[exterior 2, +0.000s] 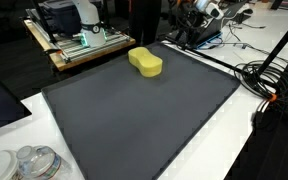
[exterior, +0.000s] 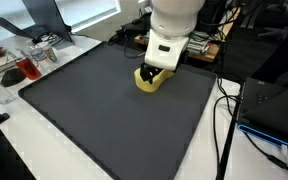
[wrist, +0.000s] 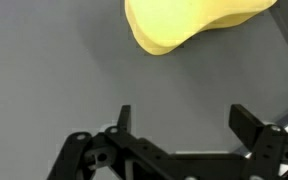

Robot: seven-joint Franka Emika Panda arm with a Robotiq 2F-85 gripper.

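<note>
Reach-in stage, I judge: the gripper [wrist: 182, 116] hovers wide open and empty just short of the yellow sponge [wrist: 184, 25] on the dark mat [wrist: 44, 70], so a grasp calls for straddling it first.

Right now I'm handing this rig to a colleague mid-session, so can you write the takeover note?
Gripper: open and empty, well above the dark mat.
Yellow sponge: lies on the mat just ahead of the fingertips in the wrist view, not between them. In an exterior view it sits near the mat's far edge.
Done: nothing gripped or lifted.
Left: everything with the sponge, which does not look touched yet.
</note>
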